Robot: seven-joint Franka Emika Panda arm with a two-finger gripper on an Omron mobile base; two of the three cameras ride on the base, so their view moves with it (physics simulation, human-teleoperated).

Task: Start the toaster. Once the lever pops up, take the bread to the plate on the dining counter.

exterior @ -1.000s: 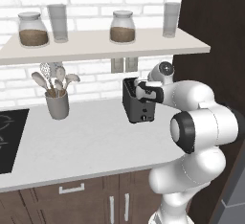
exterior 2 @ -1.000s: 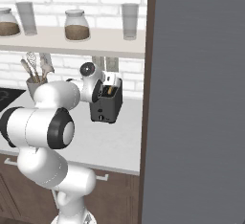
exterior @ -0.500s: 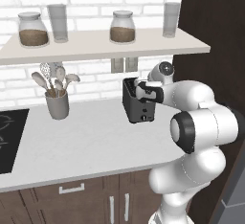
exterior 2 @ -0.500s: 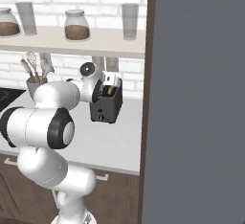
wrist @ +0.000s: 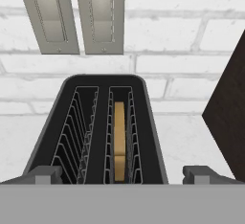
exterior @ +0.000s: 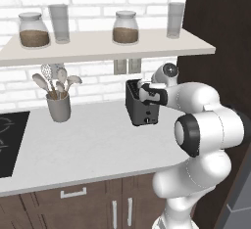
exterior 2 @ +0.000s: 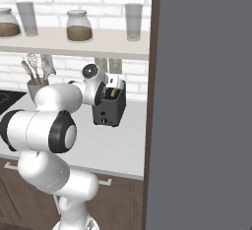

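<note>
Right now your gripper (wrist: pixel 119 173) hangs just above the toaster (wrist: pixel 98 132), released, jaws spread wide with nothing between them; in the hand view its two dark fingertips (wrist: pixel 45 174) sit at either side of the toaster's near end. From the left base view you see the gripper (exterior: pixel 147 93) at the toaster's (exterior: pixel 139 108) top, on the side facing the arm, and from the right base view the gripper (exterior 2: pixel 109 89) sits over the toaster (exterior 2: pixel 109 110) as well.

The bread (wrist: pixel 119 139) stands on edge, sunk in the right-hand slot as the hand view shows it; the other slot holds only its wire cage. In the right base view you catch a tan sliver of the bread (exterior 2: pixel 113 93) at the toaster's top.

The toaster stands toward the back right of the desk (exterior: pixel 93 147), near the white brick wall and close to the dark tall cabinet (exterior: pixel 220 47) at the desk's right end. Two grey switch plates (wrist: pixel 72 15) sit on the wall directly behind it. Farther left along the back edge you have a grey holder of utensils (exterior: pixel 58 101), and a black cooktop (exterior: pixel 10 142) lies at the left end. Above, a shelf (exterior: pixel 103 44) carries two jars (exterior: pixel 125 27) and two glasses (exterior: pixel 60 23).
</note>
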